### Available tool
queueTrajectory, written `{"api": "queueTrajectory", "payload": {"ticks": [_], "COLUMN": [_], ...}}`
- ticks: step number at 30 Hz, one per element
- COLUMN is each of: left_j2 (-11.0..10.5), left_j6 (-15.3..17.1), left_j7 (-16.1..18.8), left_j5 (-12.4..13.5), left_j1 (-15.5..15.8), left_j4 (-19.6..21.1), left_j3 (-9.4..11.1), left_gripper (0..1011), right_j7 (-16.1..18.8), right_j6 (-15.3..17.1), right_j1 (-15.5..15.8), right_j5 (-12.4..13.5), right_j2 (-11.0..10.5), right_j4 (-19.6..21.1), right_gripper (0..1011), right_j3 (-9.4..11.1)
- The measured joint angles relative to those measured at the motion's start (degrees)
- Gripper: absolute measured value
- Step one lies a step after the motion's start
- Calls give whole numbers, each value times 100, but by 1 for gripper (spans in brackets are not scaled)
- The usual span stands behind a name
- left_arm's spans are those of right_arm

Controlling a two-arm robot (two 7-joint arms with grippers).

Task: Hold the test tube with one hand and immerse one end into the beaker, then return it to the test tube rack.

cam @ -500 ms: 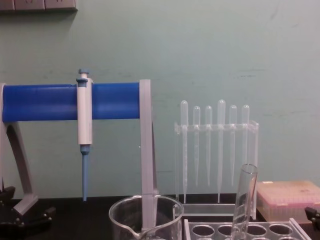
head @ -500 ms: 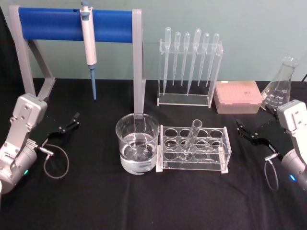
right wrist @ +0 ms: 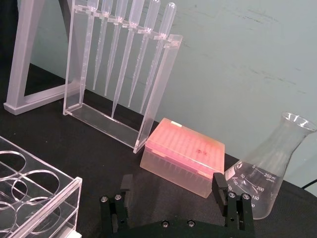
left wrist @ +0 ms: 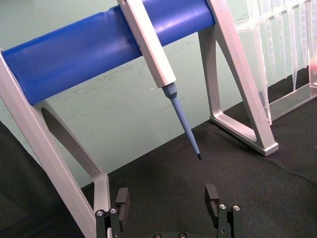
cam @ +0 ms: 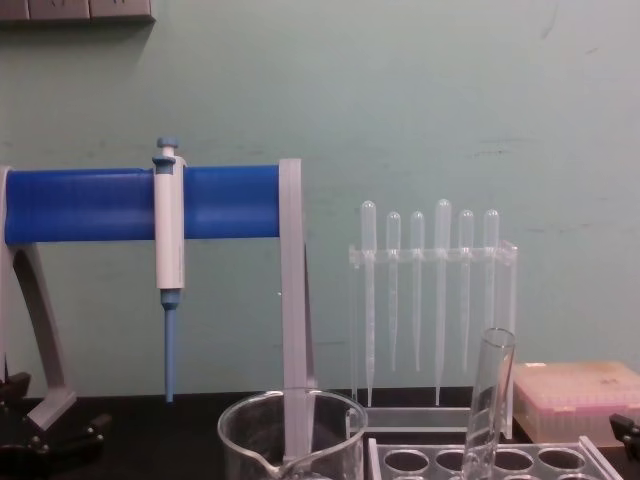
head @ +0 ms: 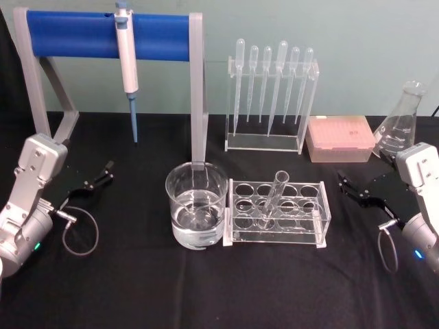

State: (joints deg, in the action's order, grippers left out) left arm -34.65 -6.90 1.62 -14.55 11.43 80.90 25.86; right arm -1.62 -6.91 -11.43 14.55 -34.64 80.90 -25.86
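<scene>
test tube [head: 273,199]: stands in a middle hole of the clear rack [head: 322,221], open rim up, leaning toward the robot's right; nothing is touching it. in the chest view its upper part [cam: 489,395] rises well above the rack top.
beaker [head: 180,205]: on the black surface [head: 206,288] just beside the rack's left end, partly filled with clear liquid, mouth open and unobstructed.
left gripper [head: 104,173]: low over the surface at the robot's left, well apart from the beaker; in the left wrist view it is spread wide [left wrist: 167,197] with nothing between the jaws.
right gripper [head: 343,181]: near the rack's right end, not touching it; in the right wrist view it is likewise spread [right wrist: 172,186] and holds nothing.
step in hand: judged from this, the task has not started; the reach for the tube comes first, and the right gripper sits nearer to it.
handling: thin glass, so light and stiff but smooth, slippery and easy to crack.
where to hold: the bare stretch between the rack top and the rim looks best, with both pads flat on opposite sides and a gentle squeeze.
risk: a pull off the tube's own lean could jam it against the hole edge or drag the light rack; too loose a pinch could let it slide.
</scene>
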Motion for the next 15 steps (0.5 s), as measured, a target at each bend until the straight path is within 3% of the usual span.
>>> {"api": "queueTrajectory", "payload": {"ticks": [15], "left_j2": [0], "left_j6": [0], "left_j7": [0], "left_j5": [0], "left_j1": [0], "left_j4": [0], "left_j3": [0], "left_gripper": [1000], "right_j7": [0], "right_j6": [0], "right_j1": [0], "right_j5": [0], "right_j2": [0], "right_j4": [0], "right_gripper": [1003], "right_j3": [0]}}
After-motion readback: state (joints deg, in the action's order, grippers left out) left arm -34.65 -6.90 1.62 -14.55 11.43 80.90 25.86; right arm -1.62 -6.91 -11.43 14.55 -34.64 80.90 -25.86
